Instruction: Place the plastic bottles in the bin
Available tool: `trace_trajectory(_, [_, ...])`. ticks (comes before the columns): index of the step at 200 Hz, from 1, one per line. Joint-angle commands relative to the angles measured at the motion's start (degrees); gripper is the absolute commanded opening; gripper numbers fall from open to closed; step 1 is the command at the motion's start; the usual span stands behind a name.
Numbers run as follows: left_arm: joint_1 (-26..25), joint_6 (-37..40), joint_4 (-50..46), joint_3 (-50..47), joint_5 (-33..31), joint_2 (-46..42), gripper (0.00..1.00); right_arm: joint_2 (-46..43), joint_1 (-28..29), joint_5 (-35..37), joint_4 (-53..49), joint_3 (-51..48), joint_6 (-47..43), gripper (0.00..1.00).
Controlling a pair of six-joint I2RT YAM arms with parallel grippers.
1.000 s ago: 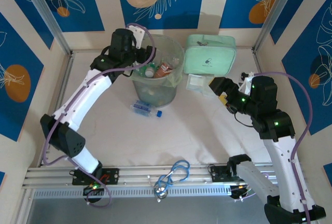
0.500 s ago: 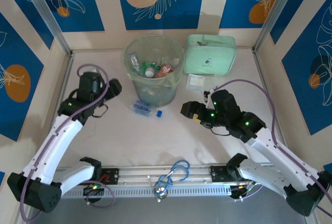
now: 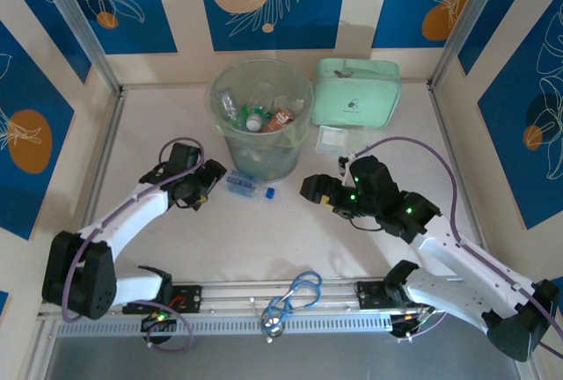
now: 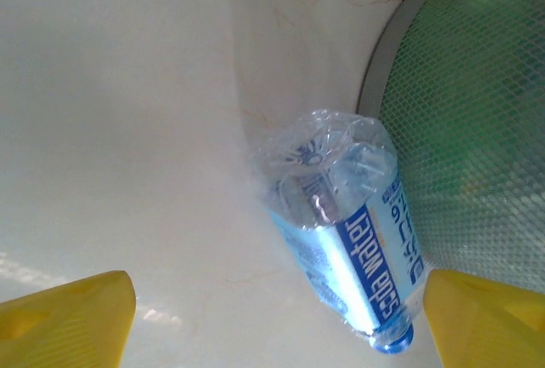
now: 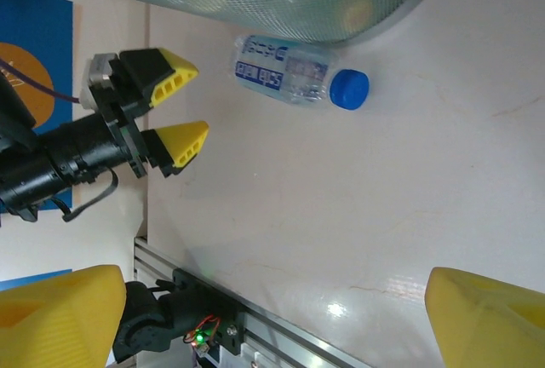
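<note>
One clear plastic bottle point(image 3: 244, 184) with a blue label and blue cap lies on its side on the table, against the foot of the bin point(image 3: 230, 140). Several more bottles point(image 3: 264, 116) lie inside the pale-green bin. My left gripper point(image 3: 215, 183) is low on the table just left of the lying bottle point(image 4: 349, 232), open, its yellow fingertips apart from it. My right gripper point(image 3: 307, 189) hovers open to the right of the bottle point(image 5: 285, 70), nothing between its fingers. In the right wrist view the left gripper point(image 5: 176, 106) points at the bottle's base.
A mint-green zip case point(image 3: 356, 90) stands right of the bin, with a small clear packet point(image 3: 334, 140) in front of it. A blue cord loop point(image 3: 296, 295) lies by the metal rail point(image 3: 229, 310) at the near edge. The bin's mesh wall point(image 4: 477, 129) is close to the left gripper's right finger.
The left arm has swung from above the bin down to the table beside the lying bottle, jaws spreading wider. The right arm has moved from the right side to the middle.
</note>
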Motion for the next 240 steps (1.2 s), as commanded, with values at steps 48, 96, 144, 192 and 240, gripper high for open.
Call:
trace_trajectory(48, [0.8,-4.4,6.2,5.1,4.6,9.2,0.88,-0.2,0.0,-1.5,2.8,-2.1,1.5,0.91])
trace_trajectory(96, [-0.1,-9.8,8.1,5.6,5.4,12.9,0.87,-0.1,0.1,-1.1,3.0,-2.2,1.9,0.91])
trace_trajectory(144, [-1.7,-10.7,4.4,8.8,4.7,17.7,0.82,-1.6,0.2,0.7,1.1,-1.6,1.7,0.9])
trace_trajectory(192, [-3.1,-10.1,-0.6,10.9,3.0,19.5,0.74,-2.7,0.1,1.8,-0.5,-0.7,1.3,0.9])
trace_trajectory(240, [-3.8,-8.2,-1.7,9.9,3.6,20.7,0.67,-2.9,0.1,2.4,-1.4,0.5,0.7,0.9])
